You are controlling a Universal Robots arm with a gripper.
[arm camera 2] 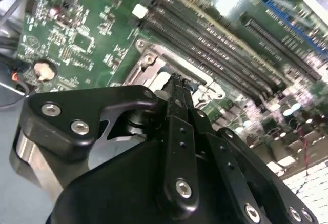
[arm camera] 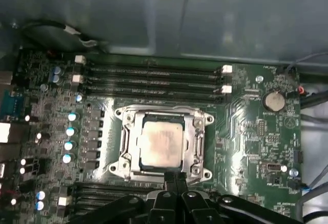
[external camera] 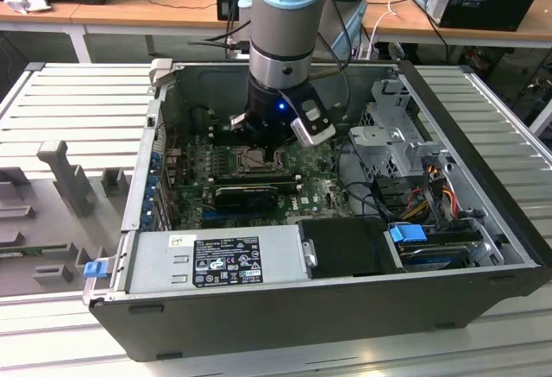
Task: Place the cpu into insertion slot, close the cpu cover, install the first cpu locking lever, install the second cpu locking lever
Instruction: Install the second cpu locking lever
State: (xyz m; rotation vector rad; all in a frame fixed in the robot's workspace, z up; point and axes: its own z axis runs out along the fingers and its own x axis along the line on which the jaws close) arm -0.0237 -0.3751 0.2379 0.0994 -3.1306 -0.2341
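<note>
The arm hangs straight down into the open computer case (external camera: pixel 483 213), and the gripper (arm camera: pixel 176 177) sits low over the green motherboard (arm camera: pixel 246 131), right at the near edge of the insertion slot (arm camera: pixel 163 144). In the first wrist view the cpu (arm camera: pixel 161 143) lies flat in that socket, its pale tan face showing through the square window of the cpu cover (arm camera: pixel 197 144), and the cover looks folded down around it (so the chip seems seated and the plate closed, judging by how flush it all lies). The fingers (arm camera: pixel 171 179) are pressed together into a single narrow tip with nothing between them, and that tip touches or nearly touches the metal frame's edge. A closed tip makes sense here: it works as a slim pusher for thin hardware along the socket's rim, where an open hand would foul the memory slots (arm camera: pixel 154 78) just beside it.

The second wrist view shows the same closed tip (arm camera 2: pixel 177 88) right against the silver frame (arm camera 2: pixel 148 65). Whether it bears on a locking lever or only on the frame cannot be told from here. In the exterior view the gripper's fingertips hide only part of the socket, with the long black card (external camera: pixel 248 194) lying just beside it on the board.
</note>
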